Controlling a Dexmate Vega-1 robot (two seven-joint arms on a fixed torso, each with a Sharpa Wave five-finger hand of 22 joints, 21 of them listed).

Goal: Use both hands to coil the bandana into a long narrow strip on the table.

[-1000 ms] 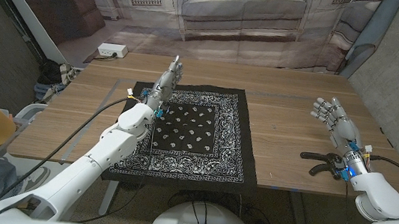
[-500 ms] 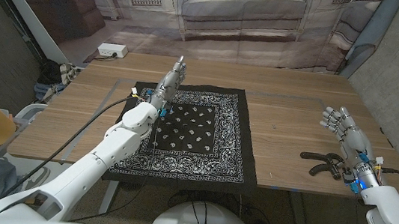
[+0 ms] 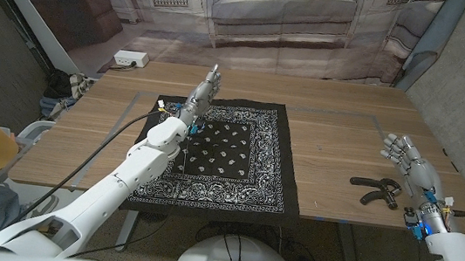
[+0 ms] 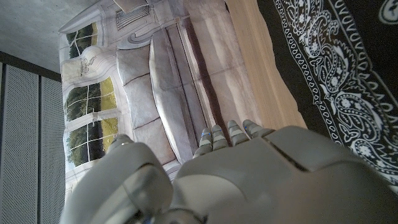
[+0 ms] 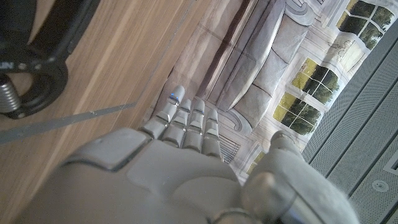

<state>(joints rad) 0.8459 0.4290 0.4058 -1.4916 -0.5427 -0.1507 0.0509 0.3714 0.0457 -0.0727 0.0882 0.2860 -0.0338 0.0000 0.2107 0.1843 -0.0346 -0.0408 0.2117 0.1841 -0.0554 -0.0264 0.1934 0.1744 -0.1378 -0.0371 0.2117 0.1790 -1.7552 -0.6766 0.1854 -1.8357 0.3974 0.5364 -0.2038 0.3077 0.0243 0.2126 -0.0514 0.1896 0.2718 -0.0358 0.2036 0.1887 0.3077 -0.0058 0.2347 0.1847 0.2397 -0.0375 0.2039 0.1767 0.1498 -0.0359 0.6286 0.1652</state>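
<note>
right hand (image 3: 407, 157) hangs above the tabletop's (image 3: 335, 151) right side, fingers apart and grasping nothing. just beside it, a black hand grip tool (image 3: 375, 191) lies on the wood near the front edge. black bandana (image 3: 229, 161) with white paisley print lies spread out flat in the middle of the tabletop, its front edge hanging slightly over the near side. left hand (image 3: 204, 90) reaches across the bandana's far left corner, fingers straight and together, released, holding nothing. behind the tabletop hangs a printed backdrop (image 3: 264, 11) showing a sofa.
</note>
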